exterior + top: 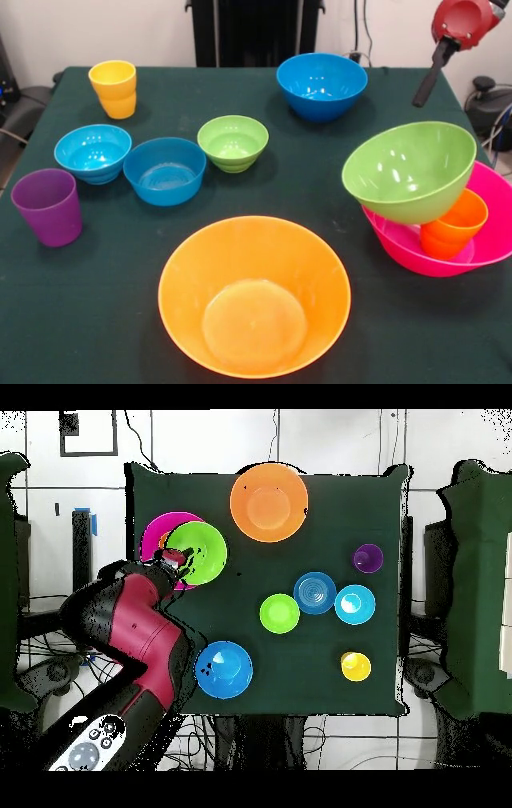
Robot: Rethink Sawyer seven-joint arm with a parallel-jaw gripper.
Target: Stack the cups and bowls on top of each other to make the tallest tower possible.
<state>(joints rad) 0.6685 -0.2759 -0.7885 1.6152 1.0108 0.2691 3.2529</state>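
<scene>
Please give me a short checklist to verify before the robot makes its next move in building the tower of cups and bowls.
1. Base: large glossy pink plastic bowl sits flat on the dark green table: ok.
2. Small orange plastic cup stands inside the pink bowl: ok.
3. Medium green plastic bowl rests level on the cup: not ok, it is tilted.
4. Gripper open and empty: empty, ok; open, cannot tell.
5. Large orange plastic bowl upright and free to pick: ok.
6. The arm clear of the pile: ok; the gripper is above it.
</scene>
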